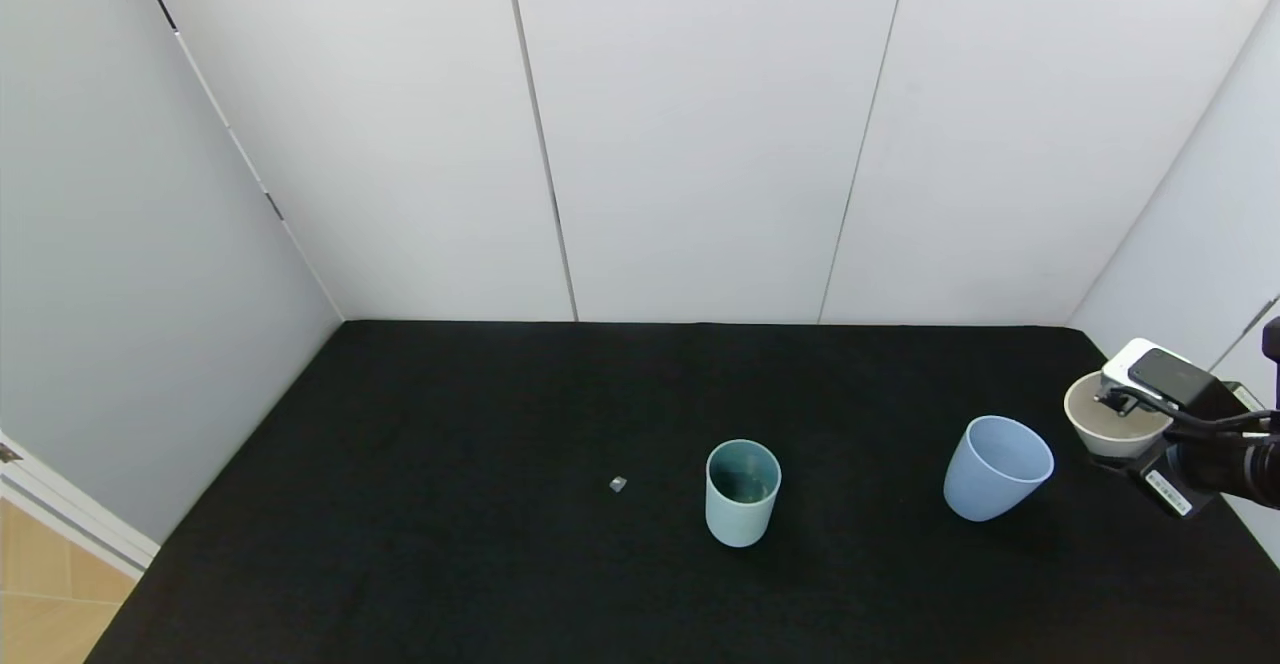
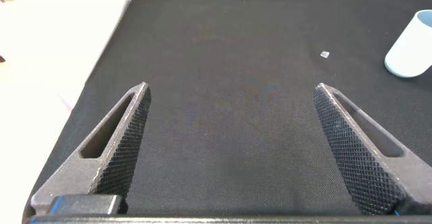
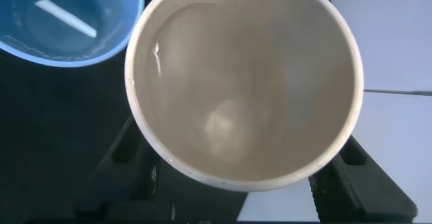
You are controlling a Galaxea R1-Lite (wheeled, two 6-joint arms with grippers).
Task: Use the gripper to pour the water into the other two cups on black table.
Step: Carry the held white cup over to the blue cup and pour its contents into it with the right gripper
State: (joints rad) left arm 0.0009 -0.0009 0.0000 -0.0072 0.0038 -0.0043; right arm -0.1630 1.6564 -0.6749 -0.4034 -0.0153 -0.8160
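Note:
My right gripper (image 1: 1125, 444) is shut on the beige cup (image 1: 1112, 414) and holds it upright above the right edge of the black table (image 1: 450, 544). The right wrist view looks down into this cup (image 3: 243, 82), and water (image 3: 223, 123) shows in it as a faint sheen. The periwinkle-blue cup (image 1: 998, 469) stands just left of the held cup; its inside (image 3: 67, 21) looks wet. The teal cup (image 1: 743, 492) stands near the table's middle, farther left. My left gripper (image 2: 233, 89) is open and empty, well above bare black cloth, out of the head view.
A small grey bit (image 1: 617, 484) lies on the cloth left of the teal cup and also shows in the left wrist view (image 2: 325, 54). White walls close the table at the back and both sides. The table's left edge (image 1: 250, 444) drops to the floor.

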